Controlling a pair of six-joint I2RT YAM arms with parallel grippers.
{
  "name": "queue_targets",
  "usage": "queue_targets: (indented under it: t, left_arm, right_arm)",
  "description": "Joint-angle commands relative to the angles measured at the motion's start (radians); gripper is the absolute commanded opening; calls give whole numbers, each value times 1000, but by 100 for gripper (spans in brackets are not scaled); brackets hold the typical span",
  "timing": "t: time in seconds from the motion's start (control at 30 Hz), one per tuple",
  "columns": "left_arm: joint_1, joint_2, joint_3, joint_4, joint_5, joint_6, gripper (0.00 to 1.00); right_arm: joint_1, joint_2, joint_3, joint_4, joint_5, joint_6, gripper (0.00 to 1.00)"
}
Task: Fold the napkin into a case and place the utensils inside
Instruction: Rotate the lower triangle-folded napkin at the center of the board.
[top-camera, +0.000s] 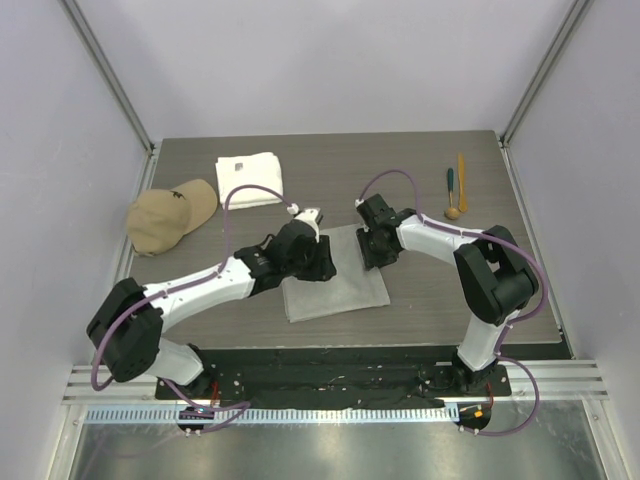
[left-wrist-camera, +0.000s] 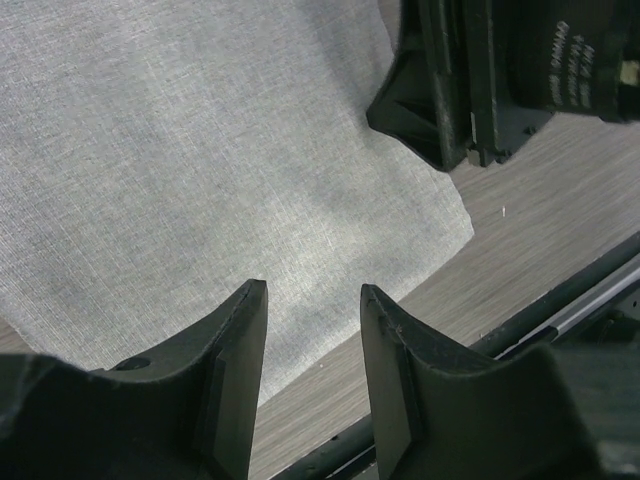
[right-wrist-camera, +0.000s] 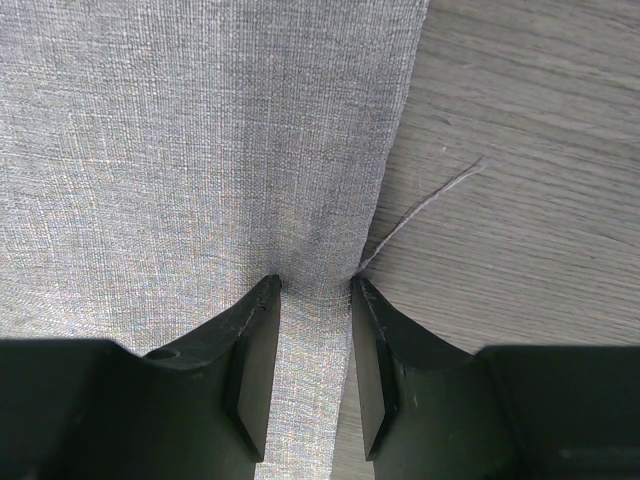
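Napkin of thin light-grey cloth (top-camera: 340, 285): one, flat at mid-tabletop (top-camera: 430, 300), toward the near edge. Two slim utensils (top-camera: 455, 190) (one teal with a wooden bowl, one orange) lie by the far right corner, visible only from above. Wrist views alone show the left claw (left-wrist-camera: 312, 292) parted over the cloth and the right claw (right-wrist-camera: 315, 282) parted, straddling the cloth's edge.

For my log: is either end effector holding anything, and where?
Nothing is gripped: right end effector open astride the napkin edge, left end effector open above it.
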Motion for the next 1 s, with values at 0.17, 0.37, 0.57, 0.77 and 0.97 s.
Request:
queue_targets:
  t: [0.17,0.37,0.57,0.77,0.97]
  left_arm:
    - [111,116,59,-85,41,-101,38]
    - [137,151,64,-101,43,-110,36]
    - [164,235,87,-182,-44,-138,27]
    - [217,309,127,-236,-113,-107,24]
    - [244,376,168,-276,-185,-56,22]
  right_arm:
    - [8,10,-50,43,-20,44,38]
    - [8,4,-65,56,-31,55,38]
    - [7,-6,-107,97,-39,116,37]
    - [13,-63,-260,192,-85,217,37]
    - [51,-166,-392,232,-89,292,38]
